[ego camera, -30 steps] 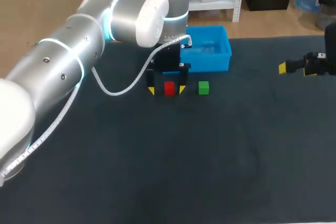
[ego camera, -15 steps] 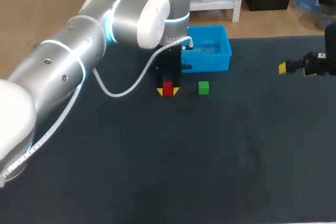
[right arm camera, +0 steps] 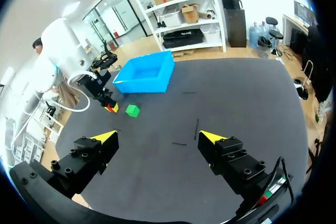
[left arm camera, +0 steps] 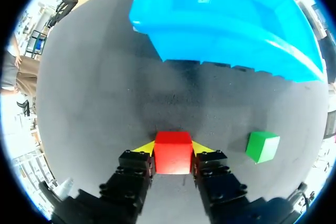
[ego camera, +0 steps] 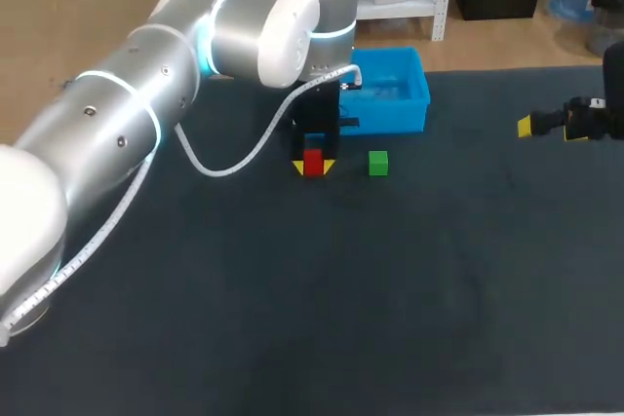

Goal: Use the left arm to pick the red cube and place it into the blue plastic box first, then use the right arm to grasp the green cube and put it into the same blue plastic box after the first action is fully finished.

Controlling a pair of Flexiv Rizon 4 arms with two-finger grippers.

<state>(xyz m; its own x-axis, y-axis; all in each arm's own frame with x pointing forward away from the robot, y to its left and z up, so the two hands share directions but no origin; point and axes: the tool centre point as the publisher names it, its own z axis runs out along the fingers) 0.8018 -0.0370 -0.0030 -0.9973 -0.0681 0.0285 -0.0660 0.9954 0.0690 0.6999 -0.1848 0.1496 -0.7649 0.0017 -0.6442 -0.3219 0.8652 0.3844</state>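
Note:
My left gripper [ego camera: 313, 165] [left arm camera: 173, 147] is shut on the red cube [ego camera: 313, 162] [left arm camera: 172, 152], with a yellow tip pressed to each side of it, low over the dark mat. The green cube [ego camera: 378, 164] [left arm camera: 262, 146] lies on the mat just right of it, apart from the fingers. Right behind both stands the blue plastic box [ego camera: 414, 93] [left arm camera: 226, 19]; I see nothing in it. Far off at the table's right edge my right gripper [ego camera: 546, 126] [right arm camera: 157, 137] hovers open, holding nothing. In the right wrist view the box [right arm camera: 144, 74], green cube [right arm camera: 133, 110] and left gripper [right arm camera: 109, 106] lie far ahead.
The dark table mat [ego camera: 390, 280] stretches wide in front of the cubes and between the two arms. My left arm's white cable [ego camera: 234, 158] loops down over the mat left of the red cube.
The left fingers came together from wide apart onto the red cube's sides, and the cube now sits a touch higher. The right arm has stayed still.

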